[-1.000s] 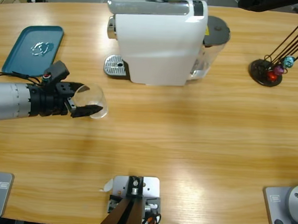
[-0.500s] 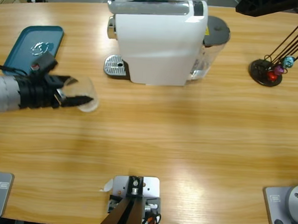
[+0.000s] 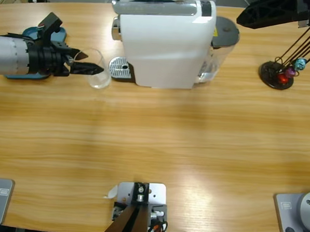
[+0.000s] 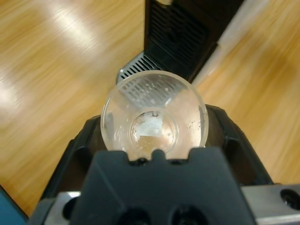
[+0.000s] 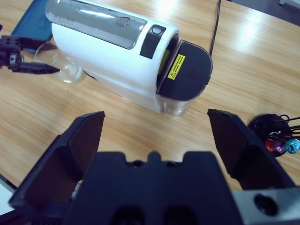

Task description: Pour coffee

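My left gripper (image 3: 95,67) comes in from the left edge, shut on a clear glass tumbler (image 3: 98,74). The tumbler is held just left of the perforated drip tray (image 3: 119,68) of the white coffee machine (image 3: 166,44). In the left wrist view the tumbler (image 4: 154,117) sits between the jaws of the left gripper (image 4: 157,121), with the drip tray (image 4: 139,77) right behind it. Only droplets show inside; there is no coffee in it. My right gripper (image 5: 157,117) is open, high to the right of the machine (image 5: 108,44), and enters the high view at the top right (image 3: 254,14).
A teal tray (image 3: 55,35) lies at the back left, mostly under the left arm. The machine's water tank with a grey lid (image 3: 224,34) is on its right side. A black stand with coloured capsules (image 3: 279,73) sits at the far right.
The left arm carried the tumbler from the table's left middle back toward the machine, up to the drip tray. The right gripper came further into view at the top right.
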### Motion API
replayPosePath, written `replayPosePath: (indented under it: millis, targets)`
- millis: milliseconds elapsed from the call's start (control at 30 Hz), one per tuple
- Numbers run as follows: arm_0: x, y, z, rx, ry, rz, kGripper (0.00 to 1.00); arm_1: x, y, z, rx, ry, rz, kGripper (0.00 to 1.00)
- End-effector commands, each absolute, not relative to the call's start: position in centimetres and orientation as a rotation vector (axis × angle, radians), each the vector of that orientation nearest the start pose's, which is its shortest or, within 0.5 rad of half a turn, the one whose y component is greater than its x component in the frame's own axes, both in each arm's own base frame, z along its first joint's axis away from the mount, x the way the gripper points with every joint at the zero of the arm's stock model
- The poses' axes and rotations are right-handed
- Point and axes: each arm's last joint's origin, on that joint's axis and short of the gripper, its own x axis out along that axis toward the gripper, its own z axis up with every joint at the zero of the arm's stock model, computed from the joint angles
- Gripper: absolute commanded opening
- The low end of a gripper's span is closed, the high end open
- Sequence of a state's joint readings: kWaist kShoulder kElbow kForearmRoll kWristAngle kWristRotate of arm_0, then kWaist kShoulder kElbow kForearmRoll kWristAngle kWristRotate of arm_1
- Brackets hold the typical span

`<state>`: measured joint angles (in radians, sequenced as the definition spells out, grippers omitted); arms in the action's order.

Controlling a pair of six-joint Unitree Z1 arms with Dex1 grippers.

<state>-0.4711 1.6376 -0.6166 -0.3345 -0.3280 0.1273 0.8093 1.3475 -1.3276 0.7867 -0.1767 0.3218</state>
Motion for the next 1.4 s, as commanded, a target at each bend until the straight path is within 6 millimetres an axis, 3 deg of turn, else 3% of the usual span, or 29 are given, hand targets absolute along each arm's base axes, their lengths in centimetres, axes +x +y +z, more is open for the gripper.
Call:
replayPosePath:
  millis: [33,1033,1200,1233,1267,1300,1333,1400]
  targets:
    - [26.5,-14.8,21.3,0.202,0.647,-0.871,0.006,17.0,16.1,39.6,-0.082,0.857,0.462,1.0]
    - [29.6,-18.6,20.2,0.243,0.634,-0.954,0.011,17.8,16.7,38.7,-0.077,0.878,0.473,1.0]
    - [29.4,-18.6,20.1,0.245,0.641,-0.956,0.017,17.7,16.6,38.8,-0.078,0.877,0.473,1.0]
    - [29.3,-18.6,20.0,0.247,0.642,-0.957,0.156,17.7,16.7,38.8,-0.078,0.877,0.473,1.0]
    - [29.1,-18.5,19.9,0.25,0.647,-0.959,0.466,17.8,16.7,38.8,-0.077,0.877,0.474,1.0]
    - [29.0,-18.4,19.8,0.25,0.653,-0.961,0.665,17.8,16.8,38.8,-0.077,0.877,0.475,1.0]
    - [28.8,-18.4,19.5,0.253,0.661,-0.964,0.78,17.8,16.8,38.8,-0.076,0.877,0.476,1.0]
    - [28.5,-18.3,19.2,0.257,0.674,-0.968,0.914,17.7,16.7,38.8,-0.076,0.877,0.477,1.0]
